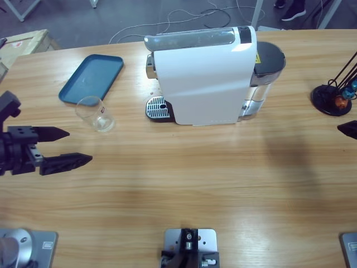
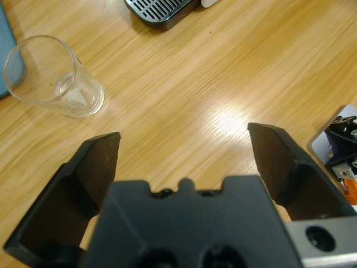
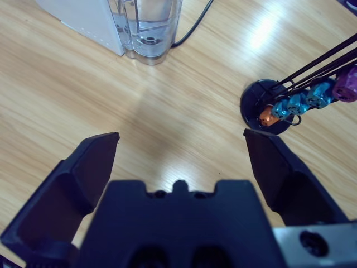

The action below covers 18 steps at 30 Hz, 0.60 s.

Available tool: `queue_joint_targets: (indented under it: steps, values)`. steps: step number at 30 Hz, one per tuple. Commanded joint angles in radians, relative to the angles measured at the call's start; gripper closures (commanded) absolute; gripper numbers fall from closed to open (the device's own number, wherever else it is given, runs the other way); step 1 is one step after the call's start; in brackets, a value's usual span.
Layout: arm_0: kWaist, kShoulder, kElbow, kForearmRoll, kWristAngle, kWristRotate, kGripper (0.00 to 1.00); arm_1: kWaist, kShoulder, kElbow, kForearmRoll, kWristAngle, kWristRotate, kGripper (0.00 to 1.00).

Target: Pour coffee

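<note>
A clear glass tumbler (image 1: 96,114) (image 2: 53,75) stands upright on the wood beside the blue tray, and I see no coffee in it. The white coffee machine (image 1: 203,75) sits at the table's middle back, its slotted drip grate (image 1: 157,107) (image 2: 159,10) facing the glass side. My left gripper (image 1: 79,146) (image 2: 184,134) hovers open at the left edge, a short way in front of the glass, with nothing between its jaws. Over the right end of the table, my right gripper (image 3: 181,134) is open and empty; only one black tip (image 1: 348,129) shows in the high view.
A blue tray (image 1: 92,77) lies at the back left, just behind the glass. A black capsule stand (image 1: 332,99) (image 3: 268,106) with coloured capsules stands at the far right. The machine's clear water tank (image 3: 148,28) and a black cable are at its right end.
</note>
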Motion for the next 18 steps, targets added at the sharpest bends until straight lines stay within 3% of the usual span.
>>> queue_joint_targets:
  steps: [1,7,13,15,18]
  values:
    - [0.006,-0.011,0.019,0.000,0.012,-0.009,0.004,-0.003,-0.023,0.024,-0.010,-0.008,0.015,0.000]
    - [0.006,-0.011,-0.029,0.001,0.011,-0.016,0.004,-0.003,-0.030,0.026,-0.011,-0.008,0.015,0.000]
    - [0.023,0.157,-0.385,0.068,0.012,-0.072,0.004,-0.003,-0.019,0.023,-0.010,-0.007,0.015,0.000]
    - [0.033,0.246,-0.443,0.066,0.007,-0.140,0.004,-0.003,-0.022,0.023,-0.010,-0.008,0.015,0.000]
    - [0.081,0.359,-0.531,0.065,-0.087,-0.372,0.018,-0.003,-0.030,0.026,-0.011,-0.008,0.015,0.000]
